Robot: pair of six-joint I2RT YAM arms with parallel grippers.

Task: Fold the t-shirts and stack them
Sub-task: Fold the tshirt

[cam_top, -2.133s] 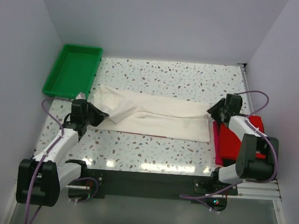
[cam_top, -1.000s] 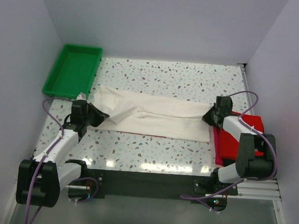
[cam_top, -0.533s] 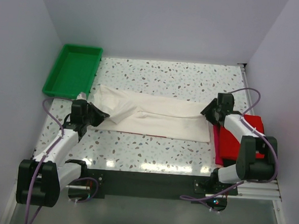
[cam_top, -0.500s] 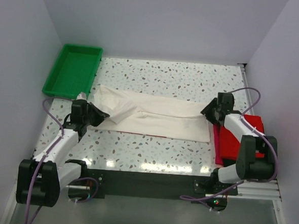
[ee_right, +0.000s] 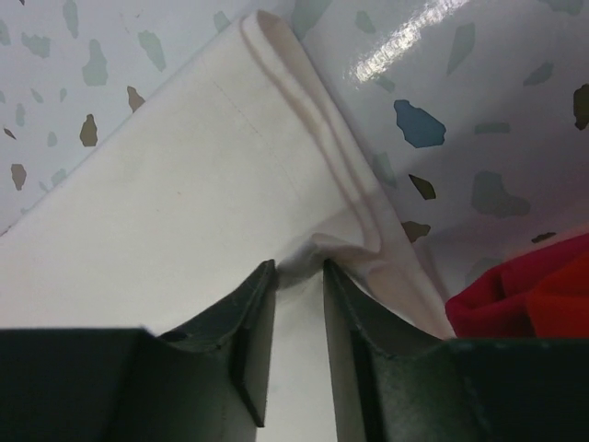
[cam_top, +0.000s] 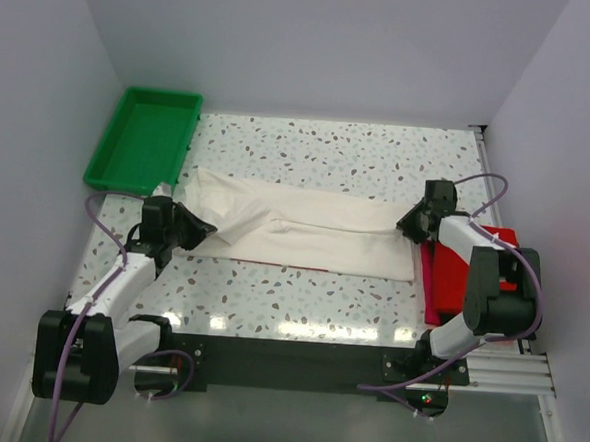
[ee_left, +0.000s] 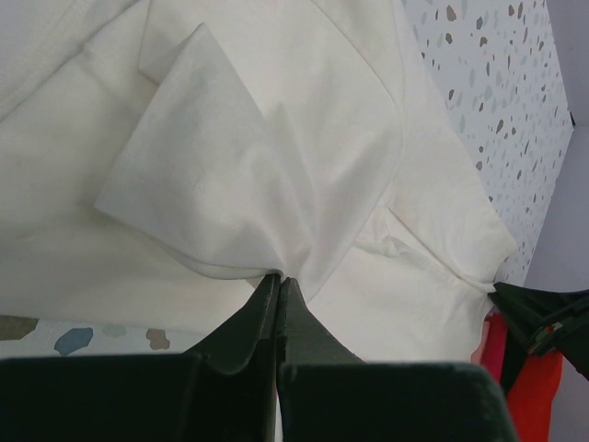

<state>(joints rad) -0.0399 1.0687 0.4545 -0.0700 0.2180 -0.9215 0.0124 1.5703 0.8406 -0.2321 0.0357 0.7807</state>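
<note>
On the table (cam_top: pixel 310 147), the left gripper (ee_left: pixel 278 276) pinches the white shirt (cam_top: pixel 314 232); the right gripper (ee_right: pixel 299 269), jaws narrowly apart, straddles its hem; its arm (cam_top: pixel 492 283) half hides the red shirts (cam_top: pixel 454 281).

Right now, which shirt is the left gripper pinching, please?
The off-white shirt across the middle: the left gripper is shut on it. The red shirt lies folded far right.
</note>
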